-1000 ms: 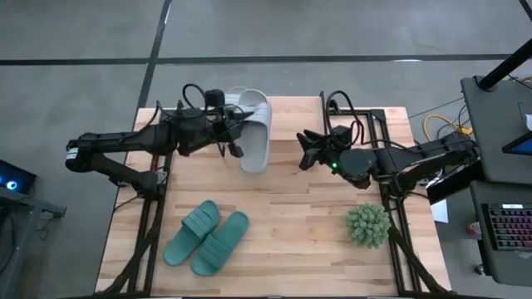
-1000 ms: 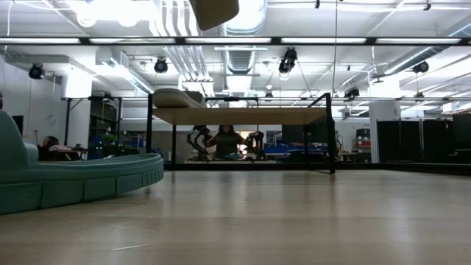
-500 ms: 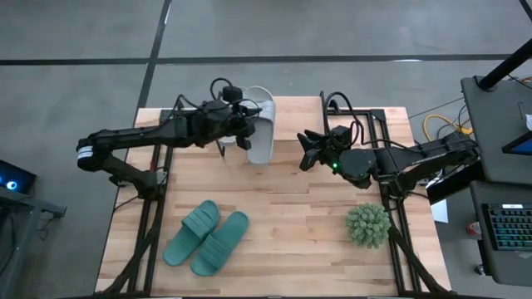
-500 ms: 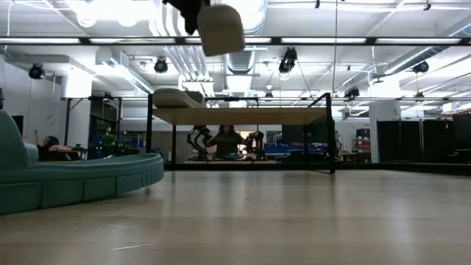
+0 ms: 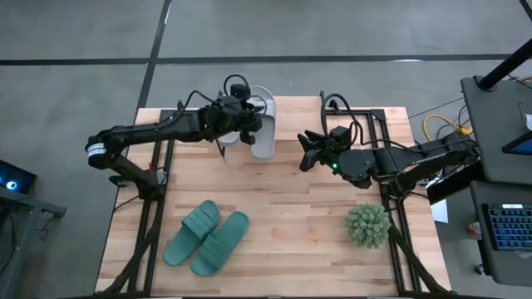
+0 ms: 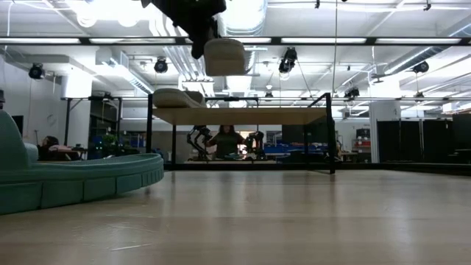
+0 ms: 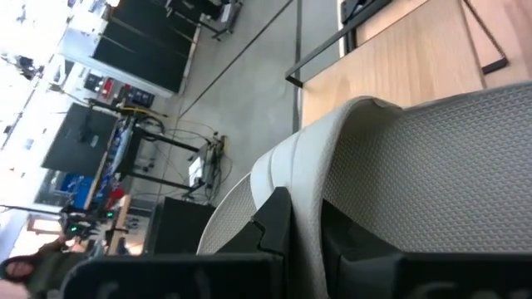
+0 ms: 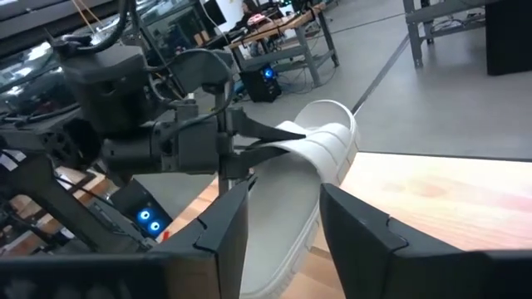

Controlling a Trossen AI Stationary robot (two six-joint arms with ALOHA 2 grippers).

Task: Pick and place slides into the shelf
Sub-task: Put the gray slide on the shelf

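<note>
My left gripper (image 5: pixel 248 131) is shut on a pale grey-white slide (image 5: pixel 263 133) and holds it in the air at the table's far side, above the shelf (image 6: pixel 243 115). The second pale slide (image 6: pixel 176 98) rests sole down on the left end of the shelf top. The teal pair (image 5: pixel 206 237) lies side by side on the table near the front left. My right gripper (image 5: pixel 303 154) hovers open, right of the held slide, with nothing between its fingers. My left gripper pinches the pale slide's wide strap at its edge (image 8: pixel 287 133) between its two fingers. The fingers (image 7: pixel 274 224) come nearly level from the table's left. The slide hangs clear of table and shelf, its sole (image 6: pixel 224 57) tilted below the fingers.
A spiky green plant ball (image 5: pixel 367 224) sits near the table's front right. Black frame rails (image 5: pixel 356 112) run along the table's right side, by my right arm. Bare wood lies between the teal pair and the plant ball.
My left gripper has carried the pale slide toward the table's far edge and a little to the right, and down toward the shelf top, rolling as it went. The slide has stayed in the grip and hangs lower than before.
</note>
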